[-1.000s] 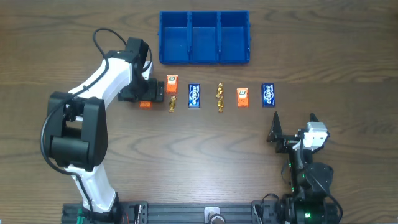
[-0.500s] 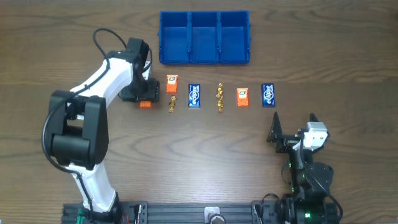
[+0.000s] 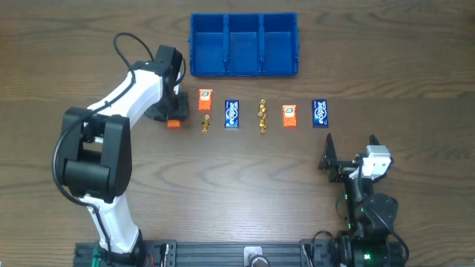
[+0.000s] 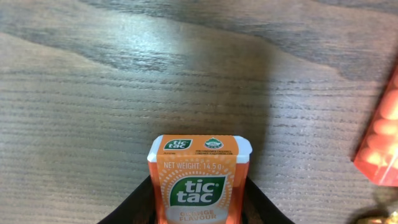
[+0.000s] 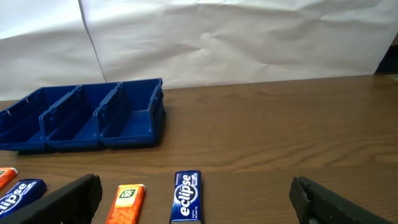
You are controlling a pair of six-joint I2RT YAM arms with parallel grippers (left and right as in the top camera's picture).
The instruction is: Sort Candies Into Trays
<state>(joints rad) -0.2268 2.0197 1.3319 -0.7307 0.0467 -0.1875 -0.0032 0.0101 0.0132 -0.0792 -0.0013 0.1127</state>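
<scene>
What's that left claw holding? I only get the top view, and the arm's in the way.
Observer: The left wrist view shows the left claw shut on an orange candy box, label up.
Operator: Anything close beside it?
Observer: A second orange box lies near it, not touching.
Operator: And what does the right claw look at?
Observer: In the right wrist view the open right claw faces the blue tray, and a white sheet hangs behind the table.
</scene>
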